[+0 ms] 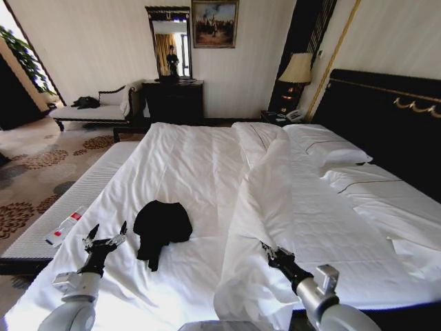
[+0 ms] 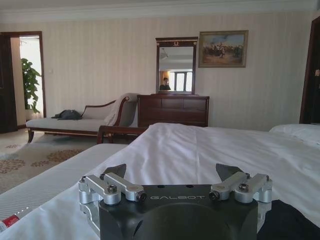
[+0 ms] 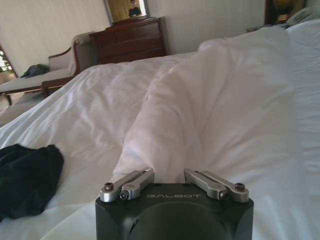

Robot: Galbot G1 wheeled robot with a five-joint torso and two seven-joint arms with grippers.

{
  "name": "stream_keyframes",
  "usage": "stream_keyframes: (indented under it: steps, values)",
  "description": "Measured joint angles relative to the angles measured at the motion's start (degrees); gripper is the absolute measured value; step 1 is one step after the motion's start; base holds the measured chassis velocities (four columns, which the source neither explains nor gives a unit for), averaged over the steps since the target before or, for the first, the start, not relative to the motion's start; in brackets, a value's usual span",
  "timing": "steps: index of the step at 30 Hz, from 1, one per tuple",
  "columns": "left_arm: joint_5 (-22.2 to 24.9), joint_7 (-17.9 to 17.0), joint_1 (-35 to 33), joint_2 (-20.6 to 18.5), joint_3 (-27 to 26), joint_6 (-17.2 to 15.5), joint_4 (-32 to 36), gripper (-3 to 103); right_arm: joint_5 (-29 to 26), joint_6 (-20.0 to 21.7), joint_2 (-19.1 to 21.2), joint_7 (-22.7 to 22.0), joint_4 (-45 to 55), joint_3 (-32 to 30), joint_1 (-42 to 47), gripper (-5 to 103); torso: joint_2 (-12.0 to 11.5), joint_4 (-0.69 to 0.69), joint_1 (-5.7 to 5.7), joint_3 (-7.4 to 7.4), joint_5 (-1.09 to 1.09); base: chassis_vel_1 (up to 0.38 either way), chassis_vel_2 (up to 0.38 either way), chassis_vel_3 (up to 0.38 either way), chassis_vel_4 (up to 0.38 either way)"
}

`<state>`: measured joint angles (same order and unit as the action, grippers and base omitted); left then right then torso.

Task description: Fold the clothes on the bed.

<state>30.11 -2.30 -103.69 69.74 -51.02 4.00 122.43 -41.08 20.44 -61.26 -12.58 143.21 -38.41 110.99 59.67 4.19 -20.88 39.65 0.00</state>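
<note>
The bed has white sheets, and a white duvet is bunched along its middle and right. One crumpled black garment lies on the sheet near the foot; it also appears as the black garment in the right wrist view. My left gripper hovers open just left of the garment, its fingers spread wide and empty. My right gripper is shut, its tip against the lower fold of the duvet. A little cloth is pinched in it.
A narrow light bench runs along the bed's left side, with a red and white object on it. Pillows and a dark headboard are on the right. A chaise and a dresser stand by the far wall.
</note>
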Motion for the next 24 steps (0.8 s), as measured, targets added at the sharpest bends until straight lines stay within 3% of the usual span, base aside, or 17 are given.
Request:
stream_keyframes:
  steps: [5,15,20,24]
  values:
    - [0.9,0.0,-0.5,0.9,-1.4,0.5,-0.2,100,-3.3,0.1,-7.7,-0.4,-0.9,-8.4,-1.5,2,0.0,0.02,0.00,0.00,0.00,0.000,0.000,0.000,0.000]
    - [1.3,0.1,-1.5,2.4,-2.7,1.1,0.3,100,-6.0,-0.3,-9.7,0.0,-6.5,-19.4,-1.5,2,0.0,0.01,0.00,0.00,0.01,0.000,0.000,0.000,0.000]
    - [1.3,0.0,-1.6,2.8,-2.8,1.1,0.1,100,0.0,-3.4,-12.3,1.5,-11.7,-24.0,-1.6,2,0.0,0.00,0.00,0.00,0.01,0.000,0.000,0.000,0.000]
    - [1.3,0.0,-1.6,2.9,-2.8,1.1,-0.4,100,-0.1,-4.9,-13.8,1.6,-14.9,-27.8,-1.6,2,0.0,0.02,0.00,0.00,0.02,0.000,0.000,0.000,0.000]
